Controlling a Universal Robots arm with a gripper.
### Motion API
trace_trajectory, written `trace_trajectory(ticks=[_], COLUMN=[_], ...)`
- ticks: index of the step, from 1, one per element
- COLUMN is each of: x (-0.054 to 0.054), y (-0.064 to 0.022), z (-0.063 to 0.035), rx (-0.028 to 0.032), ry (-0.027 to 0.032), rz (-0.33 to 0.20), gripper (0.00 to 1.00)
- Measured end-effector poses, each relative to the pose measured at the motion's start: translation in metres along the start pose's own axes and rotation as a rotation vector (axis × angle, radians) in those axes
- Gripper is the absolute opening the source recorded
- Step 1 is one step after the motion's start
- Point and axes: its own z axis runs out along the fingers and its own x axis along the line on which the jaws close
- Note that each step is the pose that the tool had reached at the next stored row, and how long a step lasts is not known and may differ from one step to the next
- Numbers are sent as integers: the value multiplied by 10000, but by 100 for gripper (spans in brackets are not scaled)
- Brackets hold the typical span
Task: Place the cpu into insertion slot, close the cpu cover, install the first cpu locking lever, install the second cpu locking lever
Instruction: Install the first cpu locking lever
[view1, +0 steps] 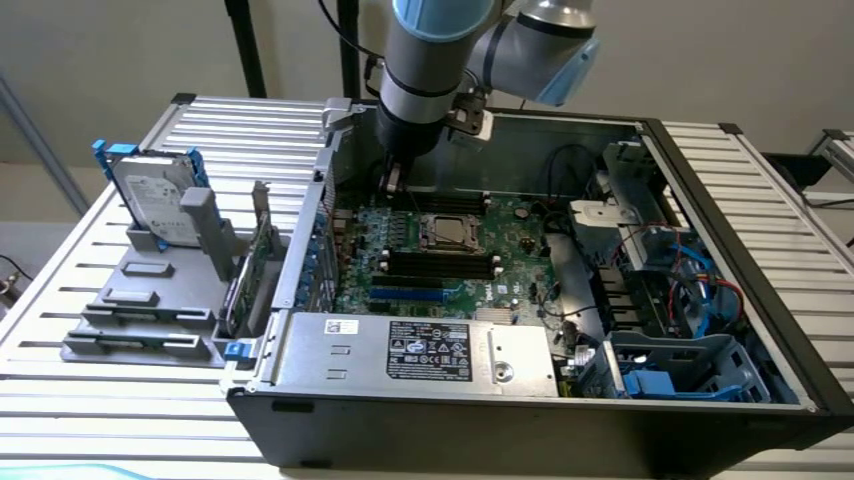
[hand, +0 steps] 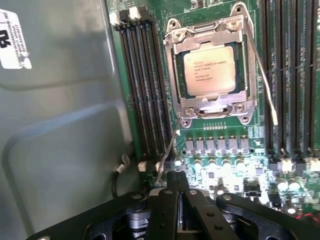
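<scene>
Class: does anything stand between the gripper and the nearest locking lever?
Nothing visible does. The locking lever slants from a corner of the cpu cover to just beside the gripper, with nothing between them.

place: robotics workshop | cues: slatted metal bench (view1: 80, 410), opened PC case (view1: 534, 440), parts fixture (view1: 147, 300)

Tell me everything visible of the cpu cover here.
The cpu cover is a thin, square, silvery metal frame with a cut-out centre. It lies flat, closed over the insertion slot, and the cpu shows through its opening, printed side up. Round fasteners sit at its corners. Thin wire levers run outward from two of its sides. The gripper hangs apart from it, not touching.
</scene>
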Motion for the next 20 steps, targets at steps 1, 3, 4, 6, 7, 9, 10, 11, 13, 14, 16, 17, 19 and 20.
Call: trace_trajectory(ticks=[1, 3, 4, 6, 7, 9, 10, 11, 13, 14, 16, 17, 19, 20], x=[0, 0, 0, 0, -1, -1, 1, 5, 14, 18, 26, 29, 37, 42], y=[-4, -6, -7, -6, -6, -6, -3, 1, 12, 20, 42, 56, 99, 127], z=[-1, -2, -3, -4, -6, -10, -15, -24, -45, -54, -65, -68, -75, -79], rx=[-7, -54, -88, -152, -182, -230, -246, -259, -277, -284, -298, -302, -306, -307], ry=[95, 205, 234, 275, 294, 322, 331, 340, 346, 350, 359, 362, 363, 364], rz=[65, 246, 354, 550, 643, 789, 838, 873, 928, 950, 992, 1006, 1019, 1022], gripper=[11, 11, 11, 11, 11, 11, 11, 11, 11, 11, 11, 11, 11, 11])
